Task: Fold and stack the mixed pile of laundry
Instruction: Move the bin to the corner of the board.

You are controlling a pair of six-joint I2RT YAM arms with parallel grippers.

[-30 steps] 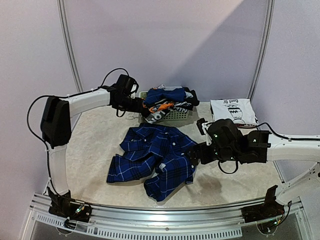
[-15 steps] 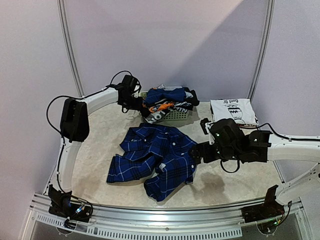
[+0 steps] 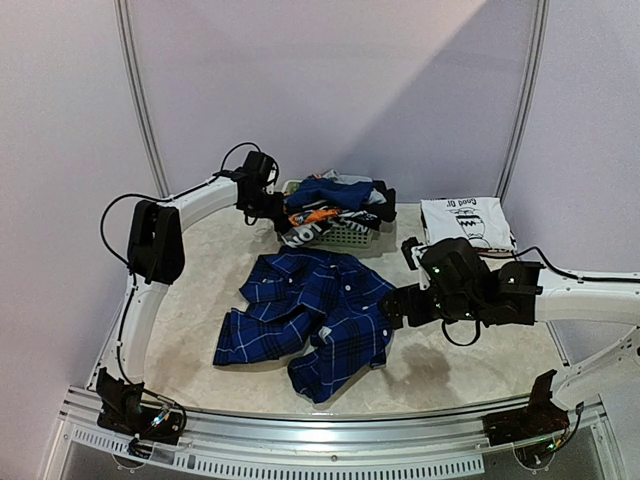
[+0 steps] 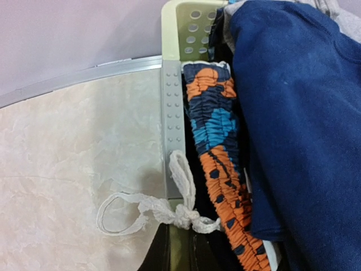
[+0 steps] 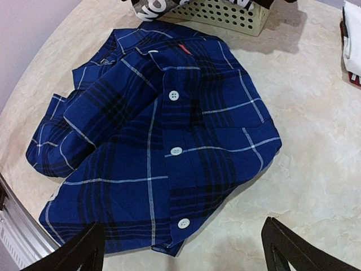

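Toward the front edge of the marbled beige tabletop (image 3: 190,300), my right gripper (image 5: 183,226) hangs wide open, empty, over the crumpled blue-and-black plaid button shirt (image 5: 163,130). At the rear edge, my left gripper (image 3: 272,207) has tucked in against the pale perforated plastic basket (image 3: 355,235) heaped with mixed laundry (image 3: 335,192), likely starting a pick; it is nearly closed, most likely on something.

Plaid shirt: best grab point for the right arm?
Probably best: take the plaid shirt at its right-hand folded edge, coming in low from the right over bare table. That edge is a free, thick fold lying clear of the bunched sleeve side, and the open right gripper hovers nearest it.
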